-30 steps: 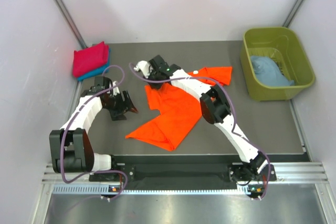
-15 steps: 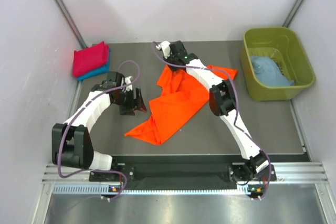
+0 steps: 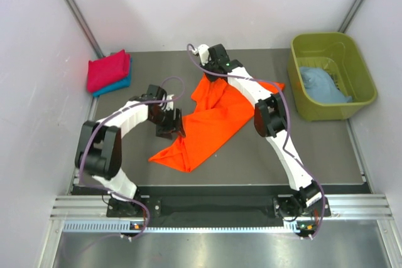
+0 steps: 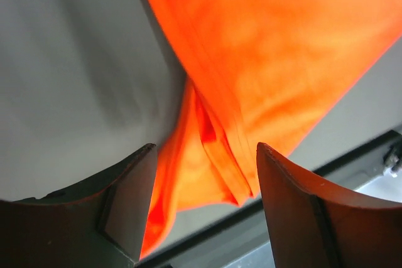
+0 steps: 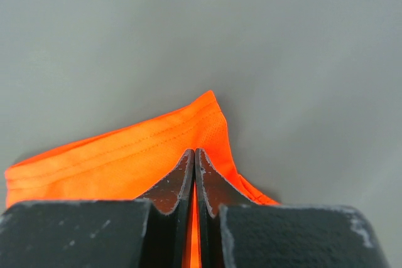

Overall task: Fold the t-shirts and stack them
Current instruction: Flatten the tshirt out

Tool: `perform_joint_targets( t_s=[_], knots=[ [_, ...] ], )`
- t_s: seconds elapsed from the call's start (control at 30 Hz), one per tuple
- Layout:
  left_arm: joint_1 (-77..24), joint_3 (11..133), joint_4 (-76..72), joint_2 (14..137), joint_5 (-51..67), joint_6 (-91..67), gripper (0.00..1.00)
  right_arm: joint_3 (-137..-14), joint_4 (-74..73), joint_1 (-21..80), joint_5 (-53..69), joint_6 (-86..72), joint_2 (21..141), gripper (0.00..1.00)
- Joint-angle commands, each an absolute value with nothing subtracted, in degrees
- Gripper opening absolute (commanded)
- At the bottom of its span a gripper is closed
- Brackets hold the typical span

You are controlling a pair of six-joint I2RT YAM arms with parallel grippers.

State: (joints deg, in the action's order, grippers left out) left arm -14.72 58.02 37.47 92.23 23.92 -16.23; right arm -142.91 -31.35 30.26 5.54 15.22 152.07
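Top external: right gripper [image 3: 209, 70] clenched on the orange t-shirt [image 3: 213, 120] at 12 o'clock, seemingly to spread it; left gripper [image 3: 173, 127], released, straddles its 9 o'clock edge.

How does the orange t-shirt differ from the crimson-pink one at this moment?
The orange t-shirt sprawls unfolded mid-table; the crimson-pink t-shirt lies folded at the far left. The right gripper pinches the orange one; no gripper holds the pink one, which rests on a blue cloth. Both are plain cloth.

One orange t-shirt [image 3: 213, 123]; one crimson-pink t-shirt [image 3: 107, 72]; two blue t-shirts [image 3: 320, 86], possibly more; one tub [image 3: 300, 95].
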Motion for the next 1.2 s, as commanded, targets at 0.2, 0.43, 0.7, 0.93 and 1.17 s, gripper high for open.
perform_joint_targets(
  t_s=[0.2, 0.43, 0.7, 0.93, 1.17],
  knots=[
    [-14.6, 76.3, 32.8, 106.3, 20.8, -11.8, 0.69, -141.9, -31.4, 30.8, 7.8, 14.1, 146.1, 0.0],
    [-14.7, 83.0, 34.5, 114.2, 22.1, -12.1, 0.61, -141.9, -31.2, 30.1, 7.6, 13.9, 146.2, 0.0],
    [-14.6, 81.8, 36.5, 112.5, 17.2, -11.4, 0.66, -142.4, -31.1, 29.1, 8.3, 12.9, 146.9, 0.0],
    [-15.8, 79.8, 37.0, 112.8, 18.1, -9.8, 0.4, -142.5, -31.0, 28.7, 8.7, 12.2, 147.5, 0.0],
    [-19.4, 82.3, 38.1, 112.1, 15.9, -9.2, 0.0, -142.5, -30.9, 27.7, 8.6, 12.3, 146.5, 0.0]
  ],
)
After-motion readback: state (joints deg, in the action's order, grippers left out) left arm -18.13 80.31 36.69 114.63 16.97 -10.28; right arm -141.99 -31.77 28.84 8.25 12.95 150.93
